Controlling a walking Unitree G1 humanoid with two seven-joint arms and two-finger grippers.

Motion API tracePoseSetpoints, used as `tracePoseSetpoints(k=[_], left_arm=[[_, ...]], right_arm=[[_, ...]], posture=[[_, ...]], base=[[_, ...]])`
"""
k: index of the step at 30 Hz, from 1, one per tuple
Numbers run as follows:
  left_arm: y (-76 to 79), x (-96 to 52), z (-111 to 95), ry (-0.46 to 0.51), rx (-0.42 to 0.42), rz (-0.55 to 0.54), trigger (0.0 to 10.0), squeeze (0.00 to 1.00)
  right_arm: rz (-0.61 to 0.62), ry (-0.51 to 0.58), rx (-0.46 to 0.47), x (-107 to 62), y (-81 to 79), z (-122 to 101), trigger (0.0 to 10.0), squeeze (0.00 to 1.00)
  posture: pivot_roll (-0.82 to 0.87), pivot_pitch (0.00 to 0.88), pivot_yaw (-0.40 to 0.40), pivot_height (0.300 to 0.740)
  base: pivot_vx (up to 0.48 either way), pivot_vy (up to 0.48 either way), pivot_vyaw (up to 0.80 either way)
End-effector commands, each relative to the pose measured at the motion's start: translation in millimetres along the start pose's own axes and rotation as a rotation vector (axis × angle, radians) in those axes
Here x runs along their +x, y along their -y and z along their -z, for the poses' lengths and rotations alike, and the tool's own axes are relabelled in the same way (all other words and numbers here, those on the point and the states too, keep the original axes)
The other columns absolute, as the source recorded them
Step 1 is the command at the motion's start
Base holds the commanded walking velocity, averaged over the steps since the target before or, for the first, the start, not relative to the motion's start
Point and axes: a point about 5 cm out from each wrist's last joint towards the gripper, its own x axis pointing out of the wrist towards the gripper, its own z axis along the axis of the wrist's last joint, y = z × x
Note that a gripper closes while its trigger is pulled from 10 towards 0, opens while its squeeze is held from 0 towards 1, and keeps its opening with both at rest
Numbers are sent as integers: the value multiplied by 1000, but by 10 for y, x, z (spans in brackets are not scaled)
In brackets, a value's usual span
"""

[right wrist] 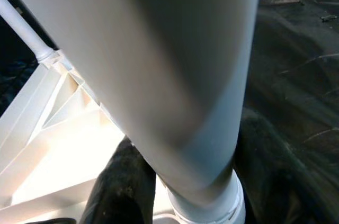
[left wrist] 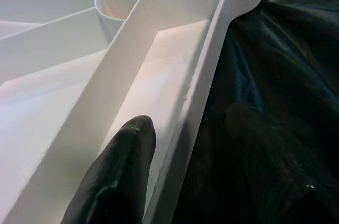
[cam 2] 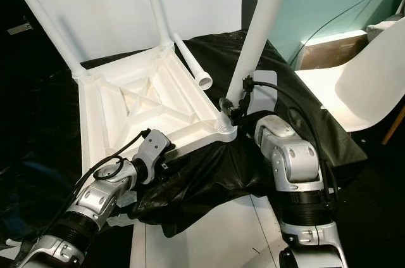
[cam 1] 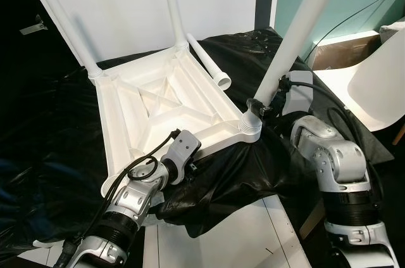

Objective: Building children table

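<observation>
Two fingers of the right gripper (cam 1: 256, 108) are clamping the leg (cam 1: 297, 33), seating it in its socket, while the left gripper (cam 1: 188, 165) is open around the tabletop (cam 1: 171, 106) rim.

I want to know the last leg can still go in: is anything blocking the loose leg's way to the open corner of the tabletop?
Nothing visible blocks it. The loose leg lies on the black sheet beside the upturned tabletop, with bare sheet between. The right gripper holds a fitted leg, the left gripper is open around the tabletop's rim.
</observation>
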Motion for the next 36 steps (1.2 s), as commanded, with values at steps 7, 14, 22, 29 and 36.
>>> tracePoseSetpoints(k=[7, 14, 22, 29, 36], left_arm=[[182, 5, 46, -17, -15, 225, 10000, 0], [194, 2, 44, -17, -18, 224, 10000, 0], [200, 0, 57, -19, -18, 222, 10000, 0], [209, 1, 52, -14, -23, 214, 10000, 0], [212, -32, 82, -14, -30, 185, 10000, 0]], right_arm=[[-109, -296, 73, 16, -42, 348, 10000, 0], [-114, -343, 92, 27, 26, 246, 10000, 0], [-176, -388, -16, 33, 56, 145, 10000, 0], [-248, -378, -187, 15, 14, 109, 10000, 0], [-324, -328, -269, -83, -146, 270, 10000, 0]], posture=[[-144, 0, 106, 740], [-141, 0, 107, 740], [-140, 0, 104, 740], [-127, 0, 90, 740], [-114, 0, 81, 740]], base=[[0, 0, 0], [0, 0, 0], [0, 0, 0], [0, 0, 0], [0, 0, 0]])
